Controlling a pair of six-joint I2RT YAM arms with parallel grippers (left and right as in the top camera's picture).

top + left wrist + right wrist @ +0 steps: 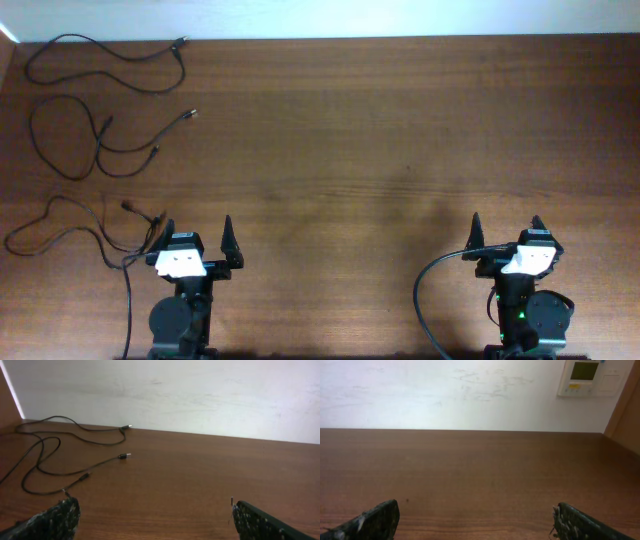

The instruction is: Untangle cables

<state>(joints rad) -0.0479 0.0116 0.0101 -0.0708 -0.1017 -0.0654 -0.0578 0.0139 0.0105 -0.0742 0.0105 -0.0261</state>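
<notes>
Three thin black cables lie apart on the left of the wooden table. One cable [182, 41] is at the far left corner, a second cable [190, 114] loops below it, and a third cable [128, 207] ends just left of my left gripper [196, 232]. In the left wrist view their silvery tips show at the far cable [126, 426], the middle cable [124, 455] and a nearer end [85, 476]. My left gripper [155, 516] is open and empty. My right gripper [507, 228], also in its wrist view [476, 519], is open and empty, far from the cables.
A thick black robot cable [418, 290] curves by the right base, another [128, 300] runs by the left base. A white wall [200, 390] backs the table's far edge. A wall control panel [585, 375] hangs at the upper right.
</notes>
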